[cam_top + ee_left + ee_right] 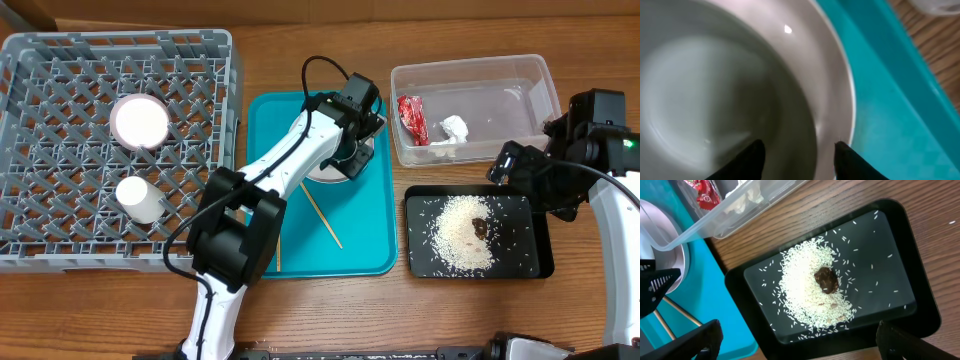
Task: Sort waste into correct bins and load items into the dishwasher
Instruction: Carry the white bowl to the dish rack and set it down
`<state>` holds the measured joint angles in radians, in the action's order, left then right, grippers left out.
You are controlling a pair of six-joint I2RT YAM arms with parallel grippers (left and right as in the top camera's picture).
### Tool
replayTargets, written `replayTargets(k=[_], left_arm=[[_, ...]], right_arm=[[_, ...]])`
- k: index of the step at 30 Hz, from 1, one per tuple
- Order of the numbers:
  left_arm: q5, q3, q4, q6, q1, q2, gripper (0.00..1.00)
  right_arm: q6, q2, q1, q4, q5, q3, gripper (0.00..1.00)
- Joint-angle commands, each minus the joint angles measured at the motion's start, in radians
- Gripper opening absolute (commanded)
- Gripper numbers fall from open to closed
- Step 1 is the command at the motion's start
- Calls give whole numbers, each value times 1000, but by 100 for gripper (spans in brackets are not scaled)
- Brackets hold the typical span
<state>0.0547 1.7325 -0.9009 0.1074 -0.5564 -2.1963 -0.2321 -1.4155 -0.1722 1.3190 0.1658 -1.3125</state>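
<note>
Slippage worries me: left hand (799,149) straddles the rim of the bowl (715,90), grip I cannot tell; a shallow pinch could drop it on the teal tray (890,115).

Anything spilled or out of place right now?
No spill: the rice sits inside the black tray. Only oddity: the two chopsticks lie splayed apart on the teal tray, not in the dish rack.
</note>
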Motion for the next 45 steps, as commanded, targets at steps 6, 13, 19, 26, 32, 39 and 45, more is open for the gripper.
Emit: replayTargets(k=[6,13,19,26,32,39,45], left_arm=[[-65,36,-26,-27,0,10,4],[-37,190,-105,-35,32,128,4],[252,262,-126,19,201,262,4],[803,259,-139,100,584,242,4],[1075,259,-121,116,766,132,4],[1431,259,-64,116,875,-46,4],[1484,259,-66,101,898,-149,4]], right_arm=[[0,16,0,-1,-8,3,100],[0,16,0,0,-8,3,100],[0,16,0,0,-8,3,100],[0,16,0,1,-8,3,100],[0,16,0,8,-8,3,100],[0,16,0,8,-8,3,100],[0,16,0,11,-8,3,100]])
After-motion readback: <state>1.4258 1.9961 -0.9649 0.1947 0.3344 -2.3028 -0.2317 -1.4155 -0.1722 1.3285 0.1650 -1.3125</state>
